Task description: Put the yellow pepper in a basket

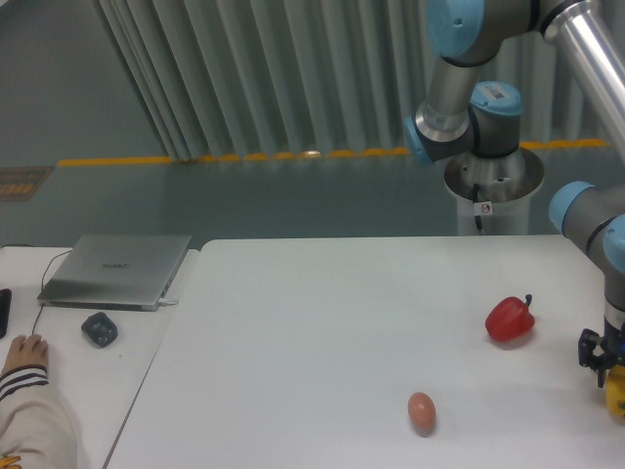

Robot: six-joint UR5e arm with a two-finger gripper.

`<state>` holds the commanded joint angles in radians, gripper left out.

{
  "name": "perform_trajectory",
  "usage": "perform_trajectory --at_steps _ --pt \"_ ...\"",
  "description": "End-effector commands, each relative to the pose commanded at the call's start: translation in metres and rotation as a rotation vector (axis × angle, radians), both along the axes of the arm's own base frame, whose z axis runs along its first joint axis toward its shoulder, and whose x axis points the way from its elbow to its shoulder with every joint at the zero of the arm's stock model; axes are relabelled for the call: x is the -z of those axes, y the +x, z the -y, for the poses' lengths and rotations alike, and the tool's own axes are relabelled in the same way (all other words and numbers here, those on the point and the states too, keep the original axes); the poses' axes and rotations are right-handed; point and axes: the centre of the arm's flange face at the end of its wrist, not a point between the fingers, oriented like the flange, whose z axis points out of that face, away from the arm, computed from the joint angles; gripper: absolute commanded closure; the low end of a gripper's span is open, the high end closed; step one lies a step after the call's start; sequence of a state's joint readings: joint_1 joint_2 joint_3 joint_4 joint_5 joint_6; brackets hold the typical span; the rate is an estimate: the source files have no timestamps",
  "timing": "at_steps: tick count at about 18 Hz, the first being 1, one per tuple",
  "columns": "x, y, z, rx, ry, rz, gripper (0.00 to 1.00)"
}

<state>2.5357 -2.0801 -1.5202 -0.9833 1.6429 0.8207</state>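
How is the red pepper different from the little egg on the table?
The red pepper is bright red; the egg is pinkish-brown. The red pepper is bigger and lumpy with a dark stem sticking up, while the egg is small, smooth and oval. The red pepper lies farther back and to the right of the egg. Both rest untouched on the white table.
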Motion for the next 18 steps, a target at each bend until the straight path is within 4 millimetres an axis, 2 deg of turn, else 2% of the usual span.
perform_trajectory --at_steps 7,11,13,15,17,18 --pt "-0.016 0.029 -0.024 0.045 0.021 -0.016 0.57" --pt "-0.058 0.059 -0.031 0.084 0.07 -0.047 0.57" --pt "-0.083 0.068 -0.026 0.098 0.092 -0.067 0.57" --pt "-0.099 0.075 -0.015 0.129 0.097 -0.065 0.57" --pt "-0.101 0.069 -0.004 0.186 0.072 -0.062 0.57" --pt "-0.104 0.061 0.009 0.204 0.056 -0.055 0.57"
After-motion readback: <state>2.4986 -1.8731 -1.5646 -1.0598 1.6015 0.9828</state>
